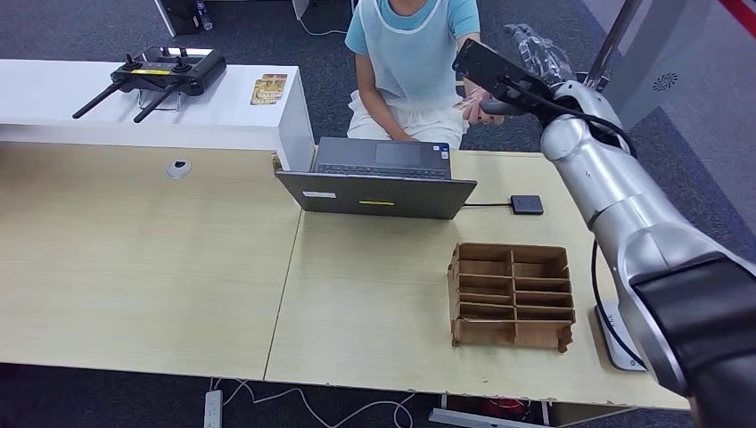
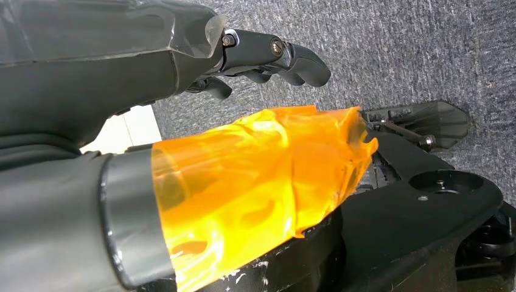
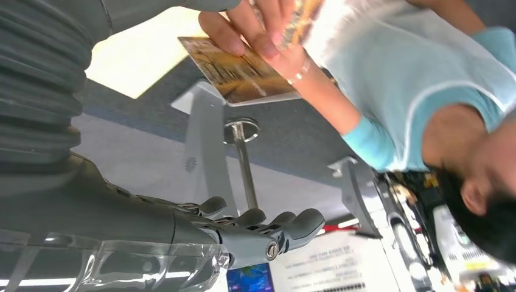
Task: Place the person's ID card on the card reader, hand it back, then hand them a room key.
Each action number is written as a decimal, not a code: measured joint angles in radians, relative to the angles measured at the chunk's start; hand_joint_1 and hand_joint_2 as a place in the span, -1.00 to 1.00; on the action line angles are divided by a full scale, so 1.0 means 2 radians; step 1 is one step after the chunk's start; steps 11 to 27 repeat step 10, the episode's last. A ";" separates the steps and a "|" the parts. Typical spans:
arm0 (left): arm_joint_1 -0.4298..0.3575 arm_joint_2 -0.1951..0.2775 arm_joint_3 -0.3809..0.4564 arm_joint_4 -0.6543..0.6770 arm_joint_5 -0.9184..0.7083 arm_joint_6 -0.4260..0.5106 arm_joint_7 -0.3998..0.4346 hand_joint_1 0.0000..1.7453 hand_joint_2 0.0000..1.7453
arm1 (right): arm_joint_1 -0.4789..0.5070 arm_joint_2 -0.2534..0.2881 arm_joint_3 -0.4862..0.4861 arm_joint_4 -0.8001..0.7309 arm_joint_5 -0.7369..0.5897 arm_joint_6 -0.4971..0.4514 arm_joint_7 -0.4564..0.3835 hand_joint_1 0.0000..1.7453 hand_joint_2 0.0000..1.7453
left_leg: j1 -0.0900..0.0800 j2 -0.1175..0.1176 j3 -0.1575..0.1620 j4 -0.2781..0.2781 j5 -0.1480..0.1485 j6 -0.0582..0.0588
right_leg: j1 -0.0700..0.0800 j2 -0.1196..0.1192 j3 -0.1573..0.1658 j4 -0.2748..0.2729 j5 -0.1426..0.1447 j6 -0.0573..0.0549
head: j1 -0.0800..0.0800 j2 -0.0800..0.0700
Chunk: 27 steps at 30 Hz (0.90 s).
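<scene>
My right hand [image 1: 538,52] is raised over the desk's far edge toward the seated person [image 1: 410,53]. In the right wrist view the person's hand [image 3: 255,27] pinches a golden ID card [image 3: 243,73] close to my grey thumb, while my dark fingers [image 3: 268,231] stretch out well apart from the card. Nothing rests in that hand. The black square card reader [image 1: 527,204] lies on the desk right of the laptop. My left hand [image 2: 261,176] hangs beside my body over carpet, thumb wrapped in orange film, fingers [image 2: 274,55] loosely bent and holding nothing.
An open grey laptop [image 1: 383,178] stands between me and the person. A brown cardboard divider tray [image 1: 513,294] sits near the desk's front right. A black remote controller [image 1: 165,71] and a small stack of cards [image 1: 269,87] lie on the white counter [image 1: 89,111].
</scene>
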 joint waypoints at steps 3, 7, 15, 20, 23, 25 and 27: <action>0.000 0.000 0.000 0.000 0.003 0.001 0.000 -1.00 -1.00 | 0.004 -0.006 -0.018 -0.019 -0.018 -0.016 -0.020 -1.00 1.00 | 0.000 0.000 0.000 0.000 0.000 0.000 | 0.000 0.000 0.000 0.000 0.000 0.000 | 0.000 0.000; 0.001 0.000 0.000 0.000 0.013 0.003 -0.001 -1.00 -1.00 | 0.029 -0.020 -0.058 -0.078 -0.083 0.005 -0.042 -1.00 1.00 | 0.000 0.000 0.000 0.000 0.000 0.000 | 0.000 0.000 0.000 0.000 0.000 0.000 | 0.000 0.000; 0.001 0.000 0.000 0.000 0.020 0.004 -0.003 -1.00 -1.00 | 0.060 -0.033 -0.090 -0.132 -0.140 0.033 -0.046 -1.00 1.00 | 0.000 -0.001 0.000 0.000 0.000 0.000 | 0.000 -0.001 0.000 -0.001 0.000 0.000 | 0.000 0.000; 0.001 0.000 0.000 0.000 0.020 0.004 -0.003 -1.00 -1.00 | 0.060 -0.033 -0.090 -0.132 -0.140 0.033 -0.046 -1.00 1.00 | 0.000 -0.001 0.000 0.000 0.000 0.000 | 0.000 -0.001 0.000 -0.001 0.000 0.000 | 0.000 0.000; 0.001 0.000 0.000 0.000 0.020 0.004 -0.003 -1.00 -1.00 | 0.060 -0.033 -0.090 -0.132 -0.140 0.033 -0.046 -1.00 1.00 | 0.000 -0.001 0.000 0.000 0.000 0.000 | 0.000 -0.001 0.000 -0.001 0.000 0.000 | 0.000 0.000; 0.001 0.000 0.000 0.000 0.020 0.004 -0.003 -1.00 -1.00 | 0.060 -0.033 -0.090 -0.132 -0.140 0.033 -0.046 -1.00 1.00 | 0.000 -0.001 0.000 0.000 0.000 0.000 | 0.000 -0.001 0.000 -0.001 0.000 0.000 | 0.000 0.000; 0.001 0.000 0.000 0.000 0.020 0.004 -0.003 -1.00 -1.00 | 0.060 -0.033 -0.090 -0.132 -0.140 0.033 -0.046 -1.00 1.00 | 0.000 -0.001 0.000 0.000 0.000 0.000 | 0.000 -0.001 0.000 -0.001 0.000 0.000 | 0.000 0.000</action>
